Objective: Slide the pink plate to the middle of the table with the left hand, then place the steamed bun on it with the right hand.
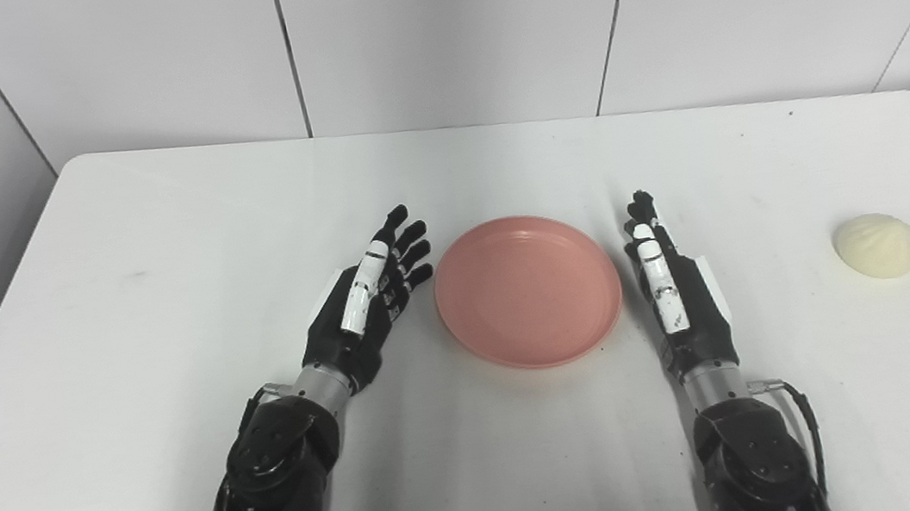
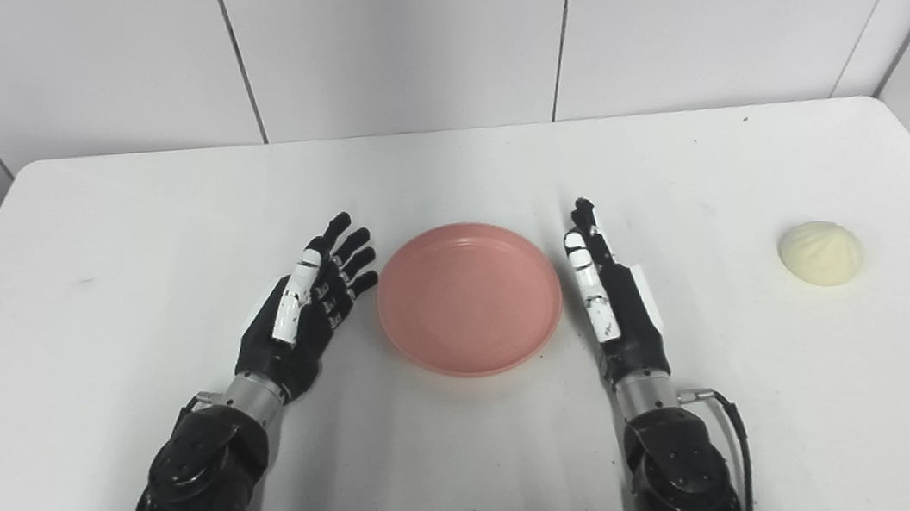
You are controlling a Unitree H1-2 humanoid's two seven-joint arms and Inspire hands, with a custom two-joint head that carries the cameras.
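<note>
The pink plate (image 1: pixel 527 290) lies empty near the middle of the white table (image 1: pixel 158 240). My left hand (image 1: pixel 369 301) rests just left of the plate with fingers straight and spread, open, a small gap from the rim. Close to the plate's right rim stands my right hand (image 1: pixel 671 281), edge-on, open and holding nothing. The pale steamed bun (image 1: pixel 876 244) sits alone far to the right, well beyond the right hand.
White wall panels (image 1: pixel 445 31) rise behind the table's far edge. The table's right edge runs close behind the bun. Bare tabletop stretches to the left and in front of the plate.
</note>
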